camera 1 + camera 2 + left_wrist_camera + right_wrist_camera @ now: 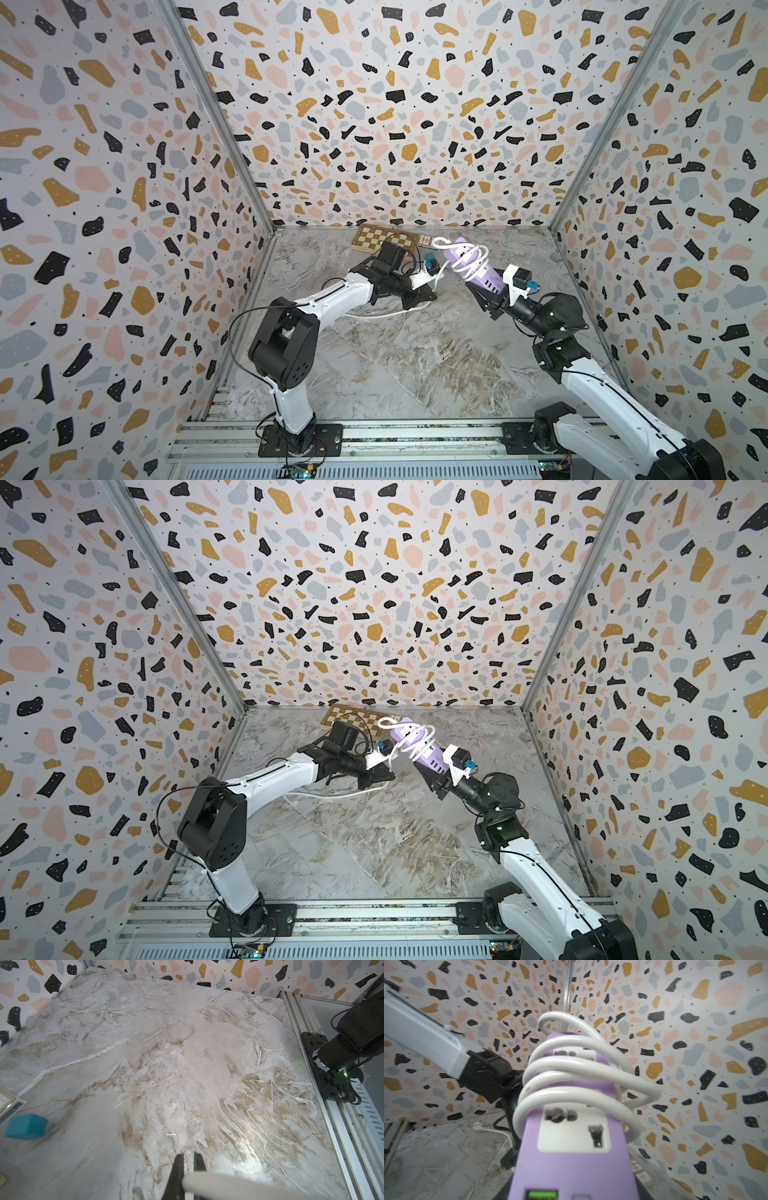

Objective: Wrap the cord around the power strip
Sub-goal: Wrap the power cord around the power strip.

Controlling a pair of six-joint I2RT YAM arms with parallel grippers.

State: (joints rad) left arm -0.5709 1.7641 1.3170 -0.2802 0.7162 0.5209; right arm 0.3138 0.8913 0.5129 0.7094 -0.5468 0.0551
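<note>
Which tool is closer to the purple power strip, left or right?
Right. The right tool grips the power strip at its port end; the left tool is beside it, apart, shut on the cord.

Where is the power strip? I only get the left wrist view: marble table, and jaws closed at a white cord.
Observer: Off the table. The right jaws hold the power strip tilted in the air by its USB end.
Operator: Any cord on it?
Observer: Yes, about four turns of the cord circle its body, seen from the right wrist.
Operator: And the plug?
Observer: The plug lies loose on the table, with slack cord trailing beneath the left arm.
</note>
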